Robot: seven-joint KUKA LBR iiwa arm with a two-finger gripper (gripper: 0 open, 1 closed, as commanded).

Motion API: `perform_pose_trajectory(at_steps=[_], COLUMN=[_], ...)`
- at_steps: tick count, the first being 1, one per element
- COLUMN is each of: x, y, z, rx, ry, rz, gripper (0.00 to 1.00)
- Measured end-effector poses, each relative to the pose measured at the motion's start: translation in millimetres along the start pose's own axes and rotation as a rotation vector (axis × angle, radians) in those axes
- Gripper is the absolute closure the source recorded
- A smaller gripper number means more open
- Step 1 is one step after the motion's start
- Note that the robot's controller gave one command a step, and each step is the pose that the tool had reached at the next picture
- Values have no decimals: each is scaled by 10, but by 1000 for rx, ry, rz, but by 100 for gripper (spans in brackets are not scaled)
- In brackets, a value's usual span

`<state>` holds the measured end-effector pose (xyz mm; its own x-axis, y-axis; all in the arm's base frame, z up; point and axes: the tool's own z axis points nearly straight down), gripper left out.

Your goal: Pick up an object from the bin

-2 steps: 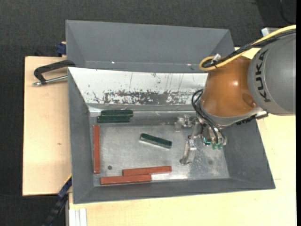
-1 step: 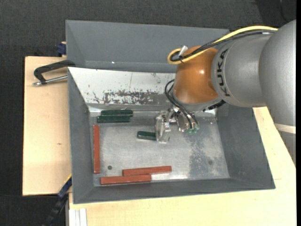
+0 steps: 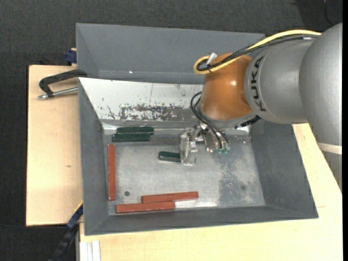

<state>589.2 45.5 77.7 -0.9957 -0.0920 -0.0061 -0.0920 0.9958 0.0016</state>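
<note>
Three reddish-brown bars sit round the edges of the bin floor. One runs along the left edge, and the other two lie side by side along the near edge, offset from each other and closer to the near-left corner. A pair of dark green bars lies tight against the far edge, towards the far-left corner. There's also a small dark dot on the floor, just beside the left-edge bar, too tiny to identify.

The arm comes in over the right edge, with its orange cover hanging above the far-right part of the floor. The gripper is down low, roughly mid-floor and a bit towards the far edge. Honestly, I can't tell whether it's open or closed.

The thing it's at is a small dark green piece, lying flat near the middle of the floor. Its right end is right up against the gripper's tip, and it's well apart from the other bars. I can't tell whether it's actually being gripped.
</note>
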Motion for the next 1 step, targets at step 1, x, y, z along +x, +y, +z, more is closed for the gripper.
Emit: perform_pose_trajectory(at_steps=[1], x=[-58], y=[188], z=[-643], rx=[0], ry=[-3], rz=[-91], gripper=[0])
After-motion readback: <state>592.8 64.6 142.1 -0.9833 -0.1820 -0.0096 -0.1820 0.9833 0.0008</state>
